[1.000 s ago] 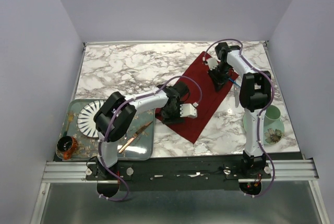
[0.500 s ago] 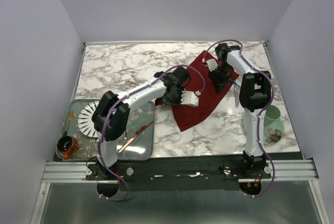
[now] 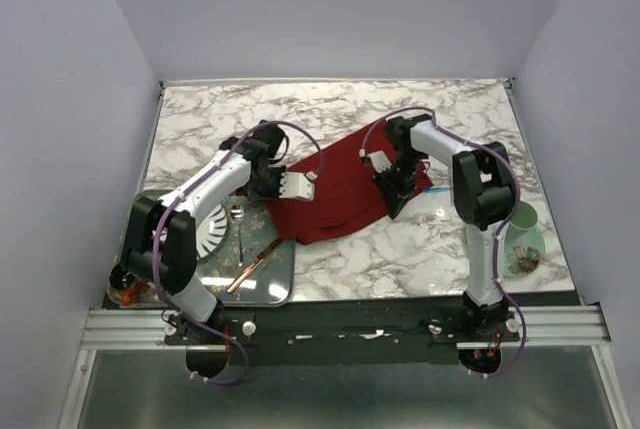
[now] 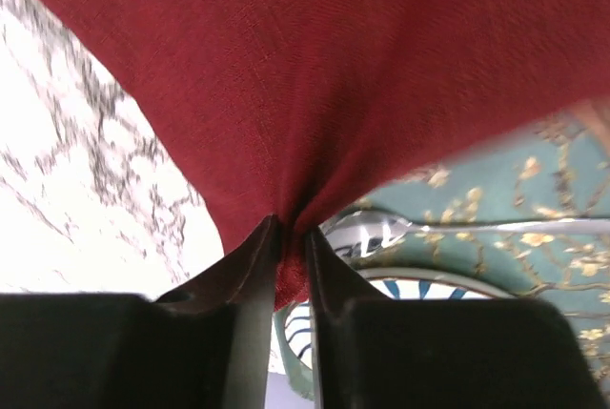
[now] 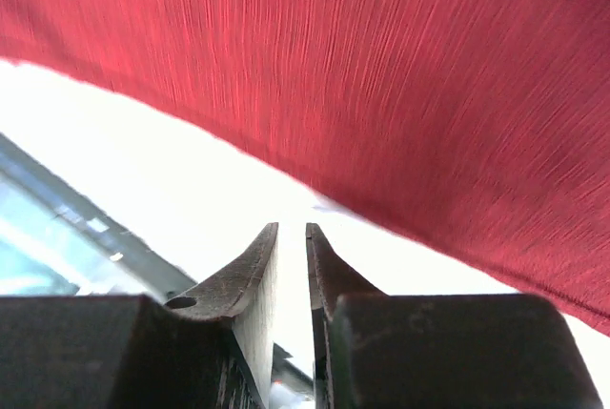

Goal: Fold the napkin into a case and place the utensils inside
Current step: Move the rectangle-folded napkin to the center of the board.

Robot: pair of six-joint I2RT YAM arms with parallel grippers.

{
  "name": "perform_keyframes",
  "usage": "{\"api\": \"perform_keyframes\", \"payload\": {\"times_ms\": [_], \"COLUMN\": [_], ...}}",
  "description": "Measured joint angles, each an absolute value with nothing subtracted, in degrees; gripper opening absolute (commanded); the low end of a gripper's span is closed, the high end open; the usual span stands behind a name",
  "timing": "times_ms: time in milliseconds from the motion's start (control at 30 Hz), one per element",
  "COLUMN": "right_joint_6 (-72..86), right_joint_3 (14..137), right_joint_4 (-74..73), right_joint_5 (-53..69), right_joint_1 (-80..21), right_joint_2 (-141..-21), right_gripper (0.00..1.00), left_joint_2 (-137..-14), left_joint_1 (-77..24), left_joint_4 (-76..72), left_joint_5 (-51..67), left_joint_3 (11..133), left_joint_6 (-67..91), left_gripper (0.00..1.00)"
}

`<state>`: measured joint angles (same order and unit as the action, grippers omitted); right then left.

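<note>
The napkin (image 3: 340,184) is stretched across the middle of the worktop (image 3: 220,119), its left corner pinched tight in the left gripper (image 4: 291,228) over the edge of the tray (image 4: 534,266), likely to pull a fold flat. The right gripper (image 5: 291,228) is seen narrow at the right edge; whether cloth is caught cannot be told. Only a sliver of the blue fork (image 3: 438,190) is made out beside it.

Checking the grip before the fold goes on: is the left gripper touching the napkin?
Touching. The left wrist view shows the napkin bunched and pinched between the fingertips of the left gripper, with creases radiating from the pinch.
</note>
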<state>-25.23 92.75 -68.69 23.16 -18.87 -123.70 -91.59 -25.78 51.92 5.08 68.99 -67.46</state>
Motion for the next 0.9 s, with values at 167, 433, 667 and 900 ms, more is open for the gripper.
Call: {"api": "perform_keyframes", "payload": {"times_ms": [167,433,667,900], "right_joint_6": [-23.64,-23.97,-25.34,-25.65], "right_joint_3": [89.62,99.09,104.14,106.5], "right_joint_4": [-69.14,-70.13,-67.57,-64.36], "right_joint_5": [27.31,27.77,20.67,12.36], "right_joint_1": [-20.49,-18.59,-17.65,-17.04], "right_joint_2": [-121.78,-120.36,-122.41,-129.54], "right_gripper": [0.31,0.37,0.36,0.3], "left_joint_2": [-93.45,-91.26,-86.21,-86.41], "left_joint_1": [-19.49,-17.28,-19.79,-31.38], "left_joint_4": [52.38,52.21,51.9,48.42], "left_joint_5": [6.92,13.02,17.96,16.51], "left_joint_3": [71.83,74.43,73.58,66.5], "left_joint_6": [-68.47,-63.94,-49.15,-34.74], "left_gripper": [0.48,0.63,0.72,0.72]}}
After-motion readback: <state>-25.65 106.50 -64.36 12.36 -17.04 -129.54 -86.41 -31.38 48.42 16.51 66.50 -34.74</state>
